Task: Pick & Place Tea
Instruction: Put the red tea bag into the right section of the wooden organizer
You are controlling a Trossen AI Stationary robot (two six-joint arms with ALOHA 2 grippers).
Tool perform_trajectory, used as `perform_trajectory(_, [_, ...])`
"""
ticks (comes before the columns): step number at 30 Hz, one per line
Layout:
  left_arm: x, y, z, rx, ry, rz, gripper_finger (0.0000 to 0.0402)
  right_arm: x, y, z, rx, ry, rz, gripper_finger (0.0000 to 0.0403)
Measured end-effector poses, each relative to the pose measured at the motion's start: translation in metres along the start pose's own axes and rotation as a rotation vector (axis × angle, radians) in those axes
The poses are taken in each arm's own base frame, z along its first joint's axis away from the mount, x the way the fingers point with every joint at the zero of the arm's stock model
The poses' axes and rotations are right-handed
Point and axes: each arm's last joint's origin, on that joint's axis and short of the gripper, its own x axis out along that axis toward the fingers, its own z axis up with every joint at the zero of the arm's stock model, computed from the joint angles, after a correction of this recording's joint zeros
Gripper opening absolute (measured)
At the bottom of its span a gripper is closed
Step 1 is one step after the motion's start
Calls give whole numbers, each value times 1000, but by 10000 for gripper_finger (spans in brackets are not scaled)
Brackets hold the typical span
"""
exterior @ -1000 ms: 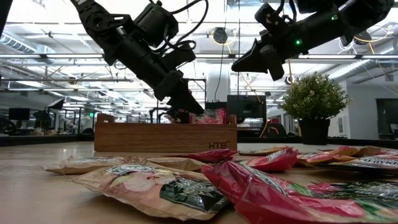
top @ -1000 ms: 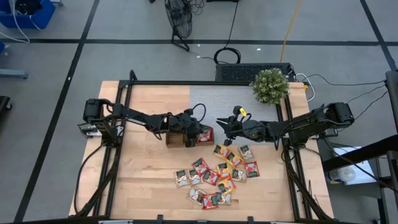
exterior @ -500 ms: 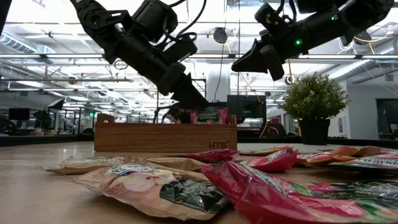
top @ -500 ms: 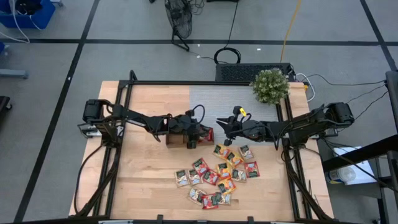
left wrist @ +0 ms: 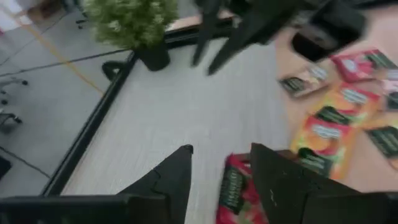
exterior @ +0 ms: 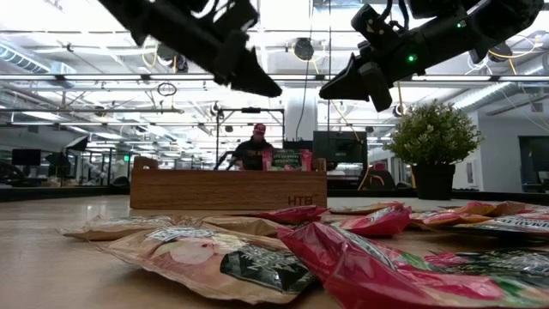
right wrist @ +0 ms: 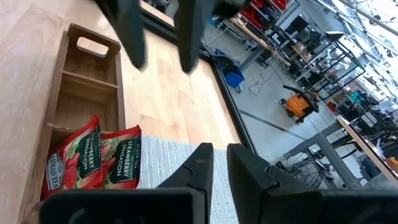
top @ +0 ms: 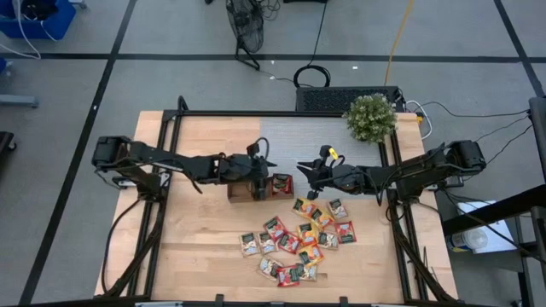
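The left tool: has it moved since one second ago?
Yes. The left tool has risen clear above the wooden tray.

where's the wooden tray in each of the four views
High view: the wooden tray lies mid-table, under the left gripper.
Low view: it stands centre-left, behind the scattered sachets.
Left wrist view: barely in it; only red sachets standing in it show.
Right wrist view: along one edge, two compartments bare.
Shared landmark: the red sachets in its end compartment.

Even bright overhead light, soft shadows. Ceiling strips glare in low view. Left wrist view motion-blurred; nearest sachets (exterior: 257, 257) soft.
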Motion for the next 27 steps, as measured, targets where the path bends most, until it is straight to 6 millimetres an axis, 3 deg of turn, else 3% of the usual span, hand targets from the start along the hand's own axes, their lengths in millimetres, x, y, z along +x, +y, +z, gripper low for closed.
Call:
perform_trajectory(3, [-4, -11, 17, 68, 103, -47, 108, 0, 0, 0, -7, -1, -1, 34])
perform_trajectory(6, [-3, -18, 41, 137, 200, -85, 27, 0, 0, 0, -16, -3, -2, 34])
perform_trajectory(10, [10, -26, 60, 171, 291, -111, 7, 0, 0, 0, -16, -3, -1, 34])
perform_trajectory(18, [64, -40, 23, 178, 479, -200, 2, 0, 1, -1, -1, 12, 6, 34])
perform_trajectory(27, [87, -40, -2, 154, 566, -201, 1, 0, 1, -2, -8, 20, 11, 34])
